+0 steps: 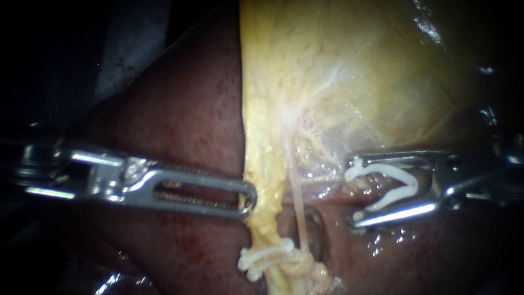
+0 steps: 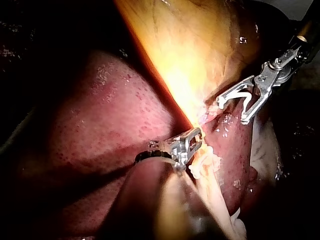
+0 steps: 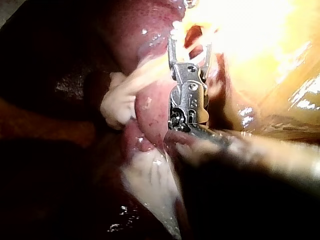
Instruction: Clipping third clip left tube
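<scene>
Two instruments (image 1: 250,198) (image 1: 356,191), three clips (image 1: 388,186) (image 1: 265,258).

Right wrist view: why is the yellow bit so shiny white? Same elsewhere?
Right wrist view: glare washes out the gallbladder ahead of the right instrument. Left wrist view: a smaller glare streak on it. Endoscope view: evenly lit, dark edges.

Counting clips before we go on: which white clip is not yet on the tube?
The white V-shaped clip carried open by my right instrument, apart from the yellow left tube; the other white clips are closed around it.
</scene>
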Tool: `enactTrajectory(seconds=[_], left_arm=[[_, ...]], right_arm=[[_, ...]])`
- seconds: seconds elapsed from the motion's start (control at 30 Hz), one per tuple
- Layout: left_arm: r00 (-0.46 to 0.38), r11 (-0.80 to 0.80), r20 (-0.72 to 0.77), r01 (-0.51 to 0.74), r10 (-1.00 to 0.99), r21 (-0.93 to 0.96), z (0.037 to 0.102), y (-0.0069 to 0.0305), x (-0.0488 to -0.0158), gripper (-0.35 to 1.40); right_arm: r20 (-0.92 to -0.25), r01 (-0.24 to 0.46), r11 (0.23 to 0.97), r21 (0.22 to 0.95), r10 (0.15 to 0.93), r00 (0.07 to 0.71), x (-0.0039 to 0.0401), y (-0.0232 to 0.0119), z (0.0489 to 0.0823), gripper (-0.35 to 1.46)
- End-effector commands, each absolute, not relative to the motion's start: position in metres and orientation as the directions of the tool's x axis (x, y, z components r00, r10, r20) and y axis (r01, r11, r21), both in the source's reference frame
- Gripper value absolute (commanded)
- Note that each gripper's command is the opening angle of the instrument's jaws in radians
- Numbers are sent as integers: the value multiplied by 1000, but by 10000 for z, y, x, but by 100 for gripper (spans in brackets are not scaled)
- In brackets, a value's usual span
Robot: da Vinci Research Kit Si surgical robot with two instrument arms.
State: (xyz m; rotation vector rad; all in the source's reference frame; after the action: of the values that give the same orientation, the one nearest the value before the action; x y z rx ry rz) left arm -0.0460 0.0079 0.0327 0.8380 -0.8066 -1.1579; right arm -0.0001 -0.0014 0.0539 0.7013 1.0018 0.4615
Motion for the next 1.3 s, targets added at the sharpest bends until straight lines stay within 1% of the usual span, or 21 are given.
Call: enactTrajectory(seconds=[0.03, 0.17, 0.6, 0.9, 1.3], left_arm=[[209, 188, 104, 436, -972, 880, 326, 79, -460, -35], [209, 187, 103, 435, -973, 881, 324, 79, -460, -35], [207, 186, 103, 436, -973, 880, 320, 78, -458, -35], [207, 186, 103, 436, -973, 880, 318, 77, -459, -35], [206, 185, 103, 437, -973, 880, 317, 76, -461, -35]], right_arm=[[-597, -36, 692, 721, 647, 475, 1, -18, 542, 59], [-587, -32, 681, 732, 653, 479, 13, -33, 553, 59], [-565, -22, 658, 753, 663, 491, 45, -61, 581, 59], [-551, -28, 645, 764, 674, 492, 63, -62, 586, 59], [-547, 5, 635, 773, 662, 513, 95, -71, 599, 58]])
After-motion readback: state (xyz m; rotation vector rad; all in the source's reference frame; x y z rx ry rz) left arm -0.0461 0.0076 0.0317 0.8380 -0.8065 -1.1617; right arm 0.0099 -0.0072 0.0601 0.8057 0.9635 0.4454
